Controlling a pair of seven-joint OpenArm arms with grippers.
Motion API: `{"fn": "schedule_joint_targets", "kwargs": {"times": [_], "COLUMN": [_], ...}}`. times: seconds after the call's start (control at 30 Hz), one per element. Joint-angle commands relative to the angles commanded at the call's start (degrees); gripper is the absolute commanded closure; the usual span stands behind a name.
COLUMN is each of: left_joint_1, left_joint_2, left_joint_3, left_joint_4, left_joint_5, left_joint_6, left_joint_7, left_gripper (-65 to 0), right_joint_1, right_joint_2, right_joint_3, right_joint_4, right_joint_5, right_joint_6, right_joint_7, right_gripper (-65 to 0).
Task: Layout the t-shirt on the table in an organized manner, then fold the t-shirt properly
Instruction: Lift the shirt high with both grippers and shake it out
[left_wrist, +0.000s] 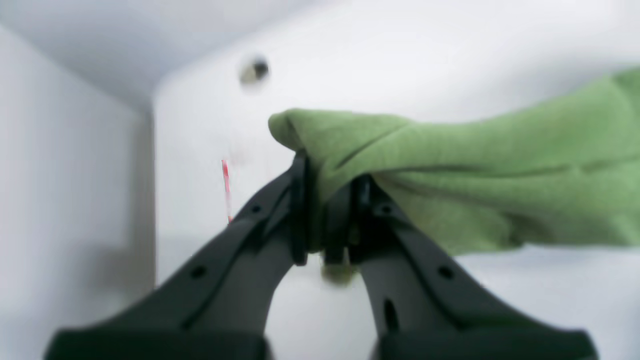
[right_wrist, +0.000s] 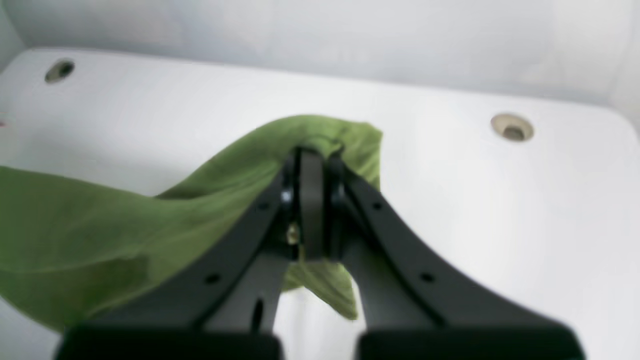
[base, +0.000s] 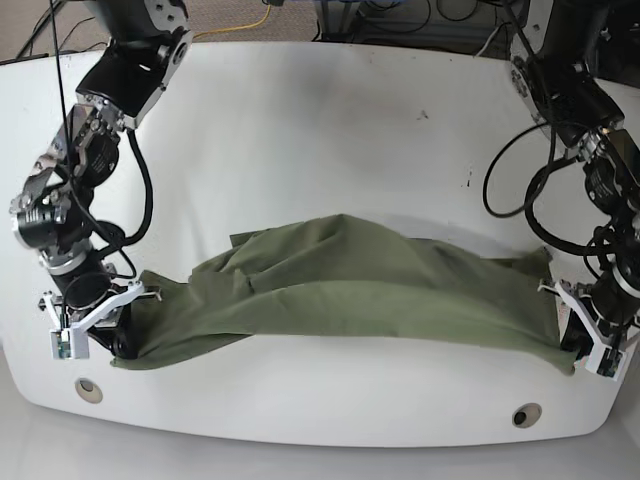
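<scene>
Lighting bright, even, diffuse in all 3 views. Table (base: 330, 110) reads near-white, with mild glare washing out surface detail. Shadows soft: a faint grey band under the t-shirt (base: 350, 290) along its near edge. Both wrist views soft throughout; jaws in the foreground blurred, grommet hole (left_wrist: 254, 70) smeared. Base view sharp, with table edges bowed by lens distortion.

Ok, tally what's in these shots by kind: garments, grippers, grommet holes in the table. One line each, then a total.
Garments: 1, the t-shirt
Grippers: 2, the left gripper and the right gripper, each clamped on a shirt end
Grommet holes: 2, and, in the table
Total: 5
</scene>
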Motion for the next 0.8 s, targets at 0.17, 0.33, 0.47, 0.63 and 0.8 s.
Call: {"fn": "schedule_joint_targets", "kwargs": {"times": [0.17, 0.33, 0.47, 0.63, 0.8], "left_joint_1": [-8.18, -14.95, -19.96, -24.88, -29.45], "left_joint_2": [0.26, 0.26, 0.26, 0.26, 0.26], "left_joint_3": [2.46, 3.34, 3.6, 3.69, 3.69], "left_joint_4": [-0.26, -2.81, -4.4, -6.59, -8.7], "left_joint_5": [0.0, 0.0, 1.76, 4.4, 4.4], "left_joint_6": [0.0, 0.57, 0.57, 0.57, 0.57], "left_joint_7": [-0.09, -0.09, -0.09, -0.09, -0.09], "left_gripper": [0.0, 0.0, 0.0, 0.0, 0.0], "right_joint_1": [9.23, 17.49, 23.21, 28.66, 32.44], "right_joint_2": [2.11, 4.13, 5.27, 7.82, 9.32], "right_joint_3": [-3.16, -5.36, -5.8, -9.23, -10.55], "right_joint_4": [-4.92, -10.73, -14.24, -17.67, -18.2], "right_joint_5": [-0.35, -0.44, -0.44, -0.53, -0.53], "right_joint_6": [0.0, 0.0, -0.09, -0.09, -0.26], "right_joint_7": [0.0, 0.09, 0.09, 0.09, 0.09], "right_gripper": [0.0, 0.0, 0.0, 0.0, 0.0]}}
